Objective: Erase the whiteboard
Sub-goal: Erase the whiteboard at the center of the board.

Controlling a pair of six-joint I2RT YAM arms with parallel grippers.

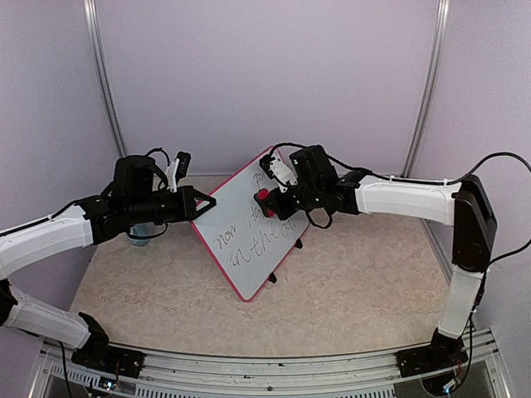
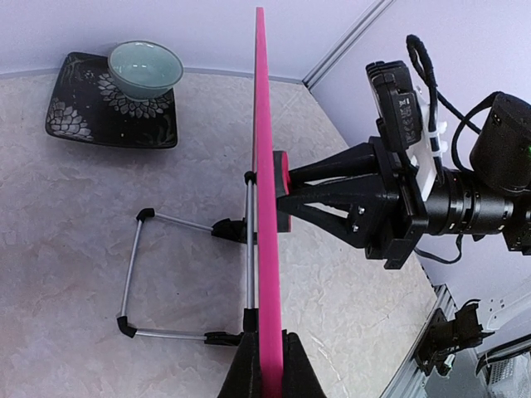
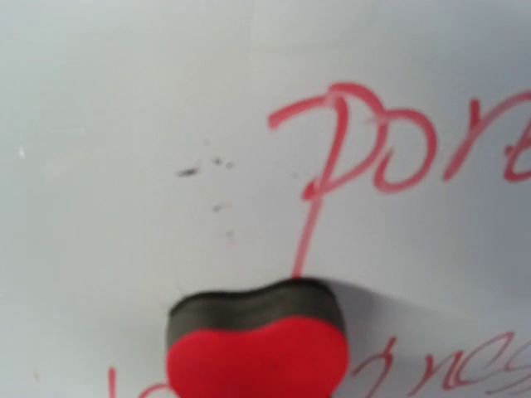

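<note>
**While the left claw (image 1: 207, 201) steadies the board (image 1: 249, 240), the eraser (image 1: 263, 196) must press flat**

The board stands mid-table (image 1: 357, 282), nearer the back edge. The left claw is clamped tight on its pink left rim. The right claw (image 1: 270, 199) is nipped narrow around the eraser, whose felt touches the face beside the red writing (image 3: 365, 149). Most writing remains. Best, I judge: firm, even pressure and overlapping strokes across each line, with the left grip bracing against the push.

A red eraser (image 3: 257, 356), seemingly touching the whiteboard (image 3: 124, 99), sits below blurred red writing (image 3: 373, 157).
</note>
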